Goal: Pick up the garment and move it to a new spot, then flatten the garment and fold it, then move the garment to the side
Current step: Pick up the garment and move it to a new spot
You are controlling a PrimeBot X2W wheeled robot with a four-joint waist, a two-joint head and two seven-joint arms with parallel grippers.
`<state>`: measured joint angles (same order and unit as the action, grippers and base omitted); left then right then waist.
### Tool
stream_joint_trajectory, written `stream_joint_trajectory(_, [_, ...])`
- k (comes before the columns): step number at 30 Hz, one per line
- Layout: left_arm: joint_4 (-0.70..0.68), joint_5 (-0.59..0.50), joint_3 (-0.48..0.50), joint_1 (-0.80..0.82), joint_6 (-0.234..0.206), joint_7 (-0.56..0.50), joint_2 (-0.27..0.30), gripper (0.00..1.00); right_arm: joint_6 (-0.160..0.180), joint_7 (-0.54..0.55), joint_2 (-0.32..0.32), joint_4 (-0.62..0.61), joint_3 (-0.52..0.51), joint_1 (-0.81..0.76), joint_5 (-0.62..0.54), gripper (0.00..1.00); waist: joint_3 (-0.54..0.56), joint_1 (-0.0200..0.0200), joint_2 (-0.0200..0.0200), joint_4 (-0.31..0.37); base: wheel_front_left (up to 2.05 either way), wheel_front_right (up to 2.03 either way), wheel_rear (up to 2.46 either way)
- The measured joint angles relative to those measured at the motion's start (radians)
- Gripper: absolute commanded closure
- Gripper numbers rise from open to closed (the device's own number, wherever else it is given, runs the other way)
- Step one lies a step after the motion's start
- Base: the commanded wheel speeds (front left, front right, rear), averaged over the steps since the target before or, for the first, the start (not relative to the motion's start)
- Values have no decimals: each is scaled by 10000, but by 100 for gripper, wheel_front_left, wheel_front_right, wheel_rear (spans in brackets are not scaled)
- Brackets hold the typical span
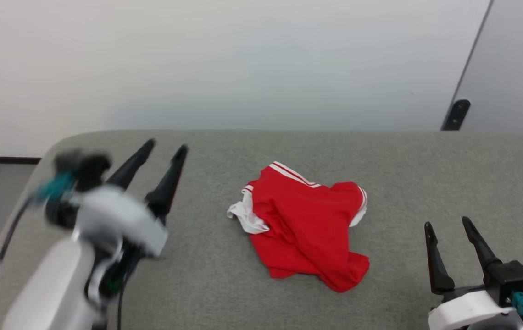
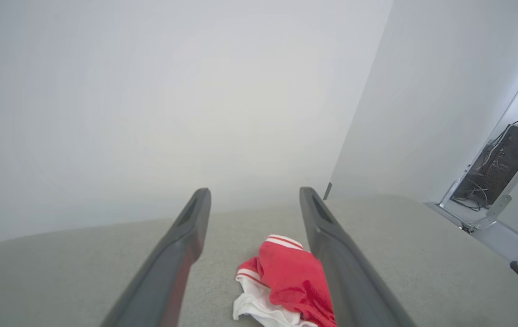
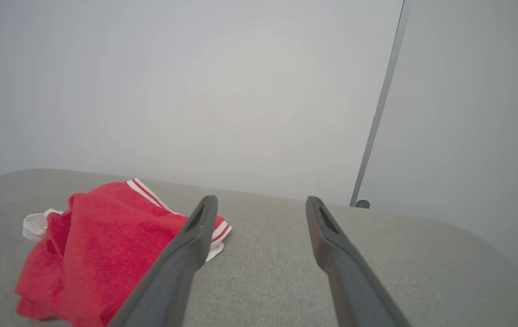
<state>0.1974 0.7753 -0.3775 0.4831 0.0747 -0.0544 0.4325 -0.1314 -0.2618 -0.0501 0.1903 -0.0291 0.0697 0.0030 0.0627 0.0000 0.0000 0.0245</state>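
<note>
Left gripper (image 1: 167,145) raised, spread, right gripper (image 1: 446,222) low, garment (image 1: 305,220) crumpled between

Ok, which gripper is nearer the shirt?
Right, narrowly it seems: the left gripper hangs raised left of the shirt; the right gripper sits low to its right, both clear of it.

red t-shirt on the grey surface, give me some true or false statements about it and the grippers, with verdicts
1. The red T-shirt lies on the grey fabric surface. True.
2. The left gripper grips the T-shirt. False: its jaws are open and clear of the shirt.
3. The right gripper has open jaws with nothing between them. True.
4. The T-shirt is folded flat. False: it is bunched and wrinkled.
</note>
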Motion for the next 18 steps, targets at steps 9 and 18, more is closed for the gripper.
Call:
stream_joint_trajectory(9, [-1204, -886, 865, -3241, -844, 3020, -98, 0, 0, -2, 4, -499, -48, -584, -144, 0, 166, 0, 0, -378, 0, 0, 0])
stream_joint_trajectory(18, [-1557, -2178, 2282, -5023, -370, 3179, -1434, 0, 0, -2, 4, -522, -297, -1096, -230, 0, 435, 0, 0, -672, 0, 0, 0])
